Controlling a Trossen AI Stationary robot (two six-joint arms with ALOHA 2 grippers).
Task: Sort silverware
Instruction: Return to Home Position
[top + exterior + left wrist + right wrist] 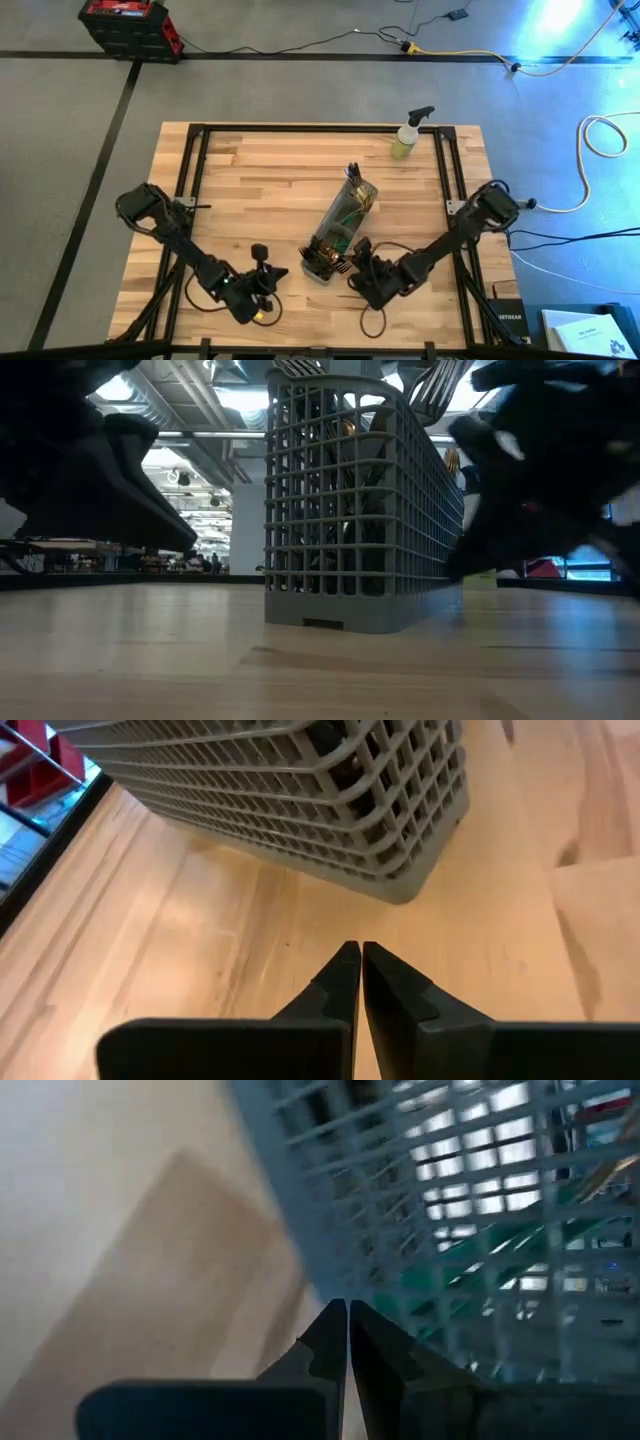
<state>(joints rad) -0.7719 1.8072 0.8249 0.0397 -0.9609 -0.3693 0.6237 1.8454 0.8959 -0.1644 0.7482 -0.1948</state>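
**Both grippers closed and empty at the near end of the caddy**

The left arm reaches in from the left edge of the counter (260,180), folded low, its forearm running diagonally toward the near edge. The left gripper (270,272) sits close above the wood, a little apart from the near end of the grey mesh caddy (322,270). In the left wrist view its two fingers are pressed together at the tips with nothing between them (360,952), and the caddy's corner (400,870) lies ahead of them with bare wood between.

The right arm mirrors it from the right edge, forearm angled down toward the middle. The right gripper (352,262) is just beside the caddy's near end, on its right flank. In the right wrist view its fingers also meet tip to tip and hold nothing (347,1308), with the mesh wall (450,1180) right in front of them.

The silverware (345,215) stands packed inside the caddy, which lies diagonally across the middle of the counter. From above it shows as a crowd of gold glints and green. In the low view, fork heads (430,390) rise above the caddy's top rim, and green handles (480,1280) show through the mesh in the right wrist view. A yellow-green spray bottle (408,135) stands well apart near the far edge.
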